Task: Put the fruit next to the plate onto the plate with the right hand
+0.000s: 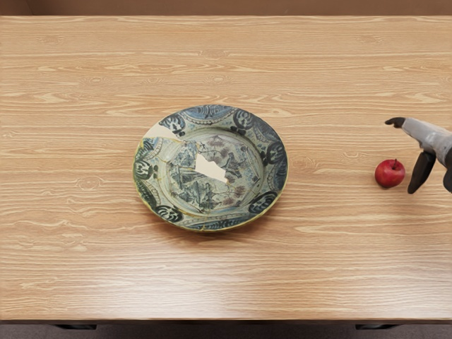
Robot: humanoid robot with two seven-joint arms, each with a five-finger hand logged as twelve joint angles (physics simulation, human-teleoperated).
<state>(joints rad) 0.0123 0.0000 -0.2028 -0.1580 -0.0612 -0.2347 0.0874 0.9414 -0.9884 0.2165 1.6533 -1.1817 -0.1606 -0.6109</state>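
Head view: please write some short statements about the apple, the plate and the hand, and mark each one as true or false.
1. The red apple lies on the table, to the right of the plate and apart from it. True.
2. The right hand comes in from the picture's right edge. True.
3. The right hand grasps the red apple. False: its fingers are spread beside the apple and hold nothing.
4. A fruit already lies on the plate. False: no fruit is on it.
5. The left arm reaches over the plate. False: no left arm is in view.
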